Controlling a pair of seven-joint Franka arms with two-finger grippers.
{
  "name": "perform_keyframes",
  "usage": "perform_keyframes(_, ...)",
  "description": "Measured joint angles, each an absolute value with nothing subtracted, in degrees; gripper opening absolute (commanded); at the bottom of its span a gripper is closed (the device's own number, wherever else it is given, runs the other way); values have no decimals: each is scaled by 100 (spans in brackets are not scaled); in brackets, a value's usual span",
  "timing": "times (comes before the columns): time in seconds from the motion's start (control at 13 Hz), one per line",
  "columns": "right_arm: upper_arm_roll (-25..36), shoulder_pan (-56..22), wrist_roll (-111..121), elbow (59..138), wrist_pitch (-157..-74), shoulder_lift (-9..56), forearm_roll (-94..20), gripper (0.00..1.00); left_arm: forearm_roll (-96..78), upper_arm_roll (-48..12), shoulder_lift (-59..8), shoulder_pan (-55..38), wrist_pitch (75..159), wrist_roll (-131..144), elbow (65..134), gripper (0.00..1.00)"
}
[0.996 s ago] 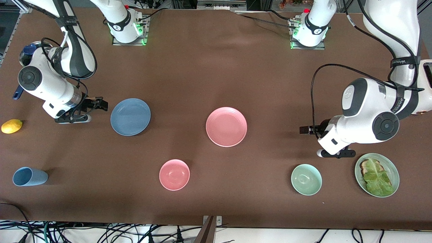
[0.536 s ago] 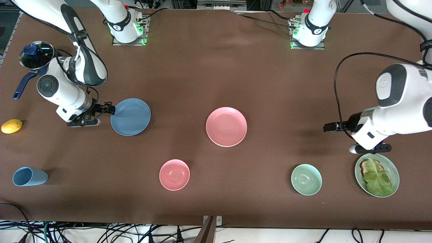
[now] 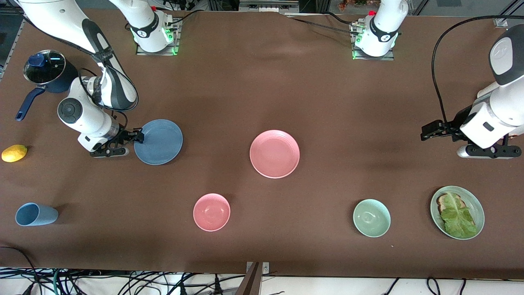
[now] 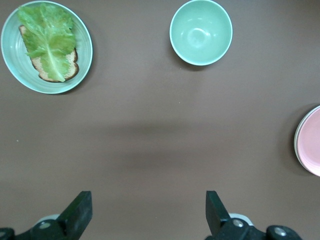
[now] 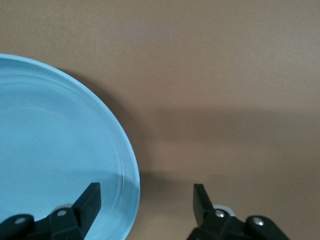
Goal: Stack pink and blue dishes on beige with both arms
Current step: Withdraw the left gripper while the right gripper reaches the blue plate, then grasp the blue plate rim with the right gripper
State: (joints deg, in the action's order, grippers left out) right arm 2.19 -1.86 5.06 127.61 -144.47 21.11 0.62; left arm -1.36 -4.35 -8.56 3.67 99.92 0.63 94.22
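The dusty blue plate (image 3: 158, 141) lies flat toward the right arm's end of the table. My right gripper (image 3: 137, 136) is at its rim on the side toward that end. In the right wrist view the blue plate (image 5: 55, 150) fills one side, and my right gripper (image 5: 145, 197) is open, with one finger over the rim and the other over bare table. The pink plate (image 3: 274, 154) lies mid-table, untouched. My left gripper (image 3: 428, 133) hangs open over bare table at the left arm's end, nothing between its fingers (image 4: 80, 212). The beige plate is out of view.
A pink bowl (image 3: 211, 212), a green bowl (image 3: 371, 218) and a green plate (image 3: 479, 205) with bread and lettuce lie nearer the front camera. A blue cup (image 3: 36, 214), a lemon (image 3: 14, 153) and a lidded pot (image 3: 45, 69) sit at the right arm's end.
My right gripper has come down toward the blue plate until its fingers straddle the rim, and they have narrowed slightly. My left arm has drawn back toward its end of the table.
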Motion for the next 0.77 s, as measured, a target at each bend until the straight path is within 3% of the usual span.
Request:
perform_keyframes(0.23, 213, -187, 506, 12792, -14448, 2133, 62, 47, -85, -334, -520, 365, 9767, -9, 9513, 100)
perform_keyframes(0.61, 178, -187, 500, 12825, -14465, 2155, 60, 3, 245, -282, -277, 289, 9487, -247, 9586, 100)
perform_keyframes(0.77, 147, -187, 492, 12822, -14465, 2141, 58, 0, 246, -283, -246, 243, 9487, -247, 9587, 100)
